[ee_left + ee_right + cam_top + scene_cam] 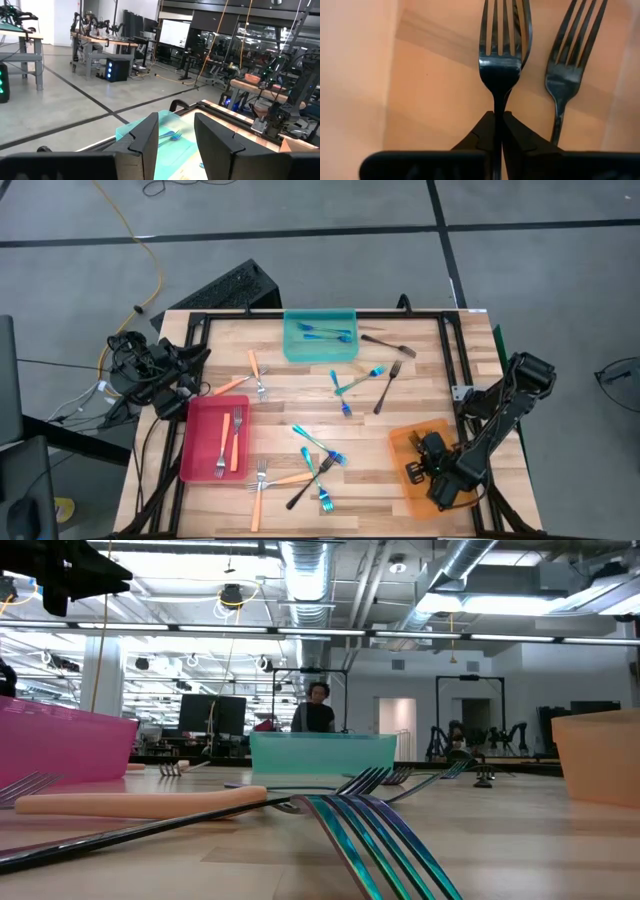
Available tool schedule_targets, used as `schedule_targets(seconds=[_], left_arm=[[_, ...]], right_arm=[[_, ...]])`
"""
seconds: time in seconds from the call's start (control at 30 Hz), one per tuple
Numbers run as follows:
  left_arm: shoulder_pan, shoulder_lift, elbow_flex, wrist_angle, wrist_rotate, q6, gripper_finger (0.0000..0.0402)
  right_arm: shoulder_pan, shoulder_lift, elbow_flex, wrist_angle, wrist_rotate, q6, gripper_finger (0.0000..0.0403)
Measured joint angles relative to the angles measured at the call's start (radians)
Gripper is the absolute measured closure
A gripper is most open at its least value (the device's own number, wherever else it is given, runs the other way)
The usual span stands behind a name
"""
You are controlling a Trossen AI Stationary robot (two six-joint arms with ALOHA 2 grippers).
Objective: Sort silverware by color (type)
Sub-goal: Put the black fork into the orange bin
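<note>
Step in hand: delivery of a dark fork [501,60] into the orange tray [405,470]. Right gripper [498,131], low inside that tray, pinches the fork's thin neck between nearly closed fingers, tines pointing away. Second dark fork [563,75] lies just beside it on the tray floor.

Next move, by judgement: fingers part, fork drops flat, arm lifts clear without dragging either fork out.

Left gripper [175,142]: parked above the table's left edge, well apart from the orange tray, fingers spread, nothing between them.

Remaining stock: loose orange, blue and dark forks [312,465] scattered beside the orange tray toward the table centre; some already in the red tray [195,450] and teal tray [320,350].

Surface: pale wood table [420,380] in a black frame.

Room: open workshop, grey floor, benches, monitors, a person [318,708] far behind.
</note>
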Motion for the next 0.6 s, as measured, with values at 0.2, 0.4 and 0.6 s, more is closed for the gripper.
schedule_targets(seconds=[0.2,0.4,0.6], left_arm=[[0.000,0.000,0.000,0.000,0.000,0.000,0.0289],[0.000,0.000,0.000,0.000,0.000,0.000,0.0289],[0.000,0.000,0.000,0.000,0.000,0.000,0.0289]], right_arm=[[0.003,0.000,0.000,0.005,-0.028,-0.023,0.0353],[0.003,0.000,0.000,0.005,-0.031,-0.051,0.0352],[0.003,0.000,0.000,0.008,-0.032,-0.099,0.0336]])
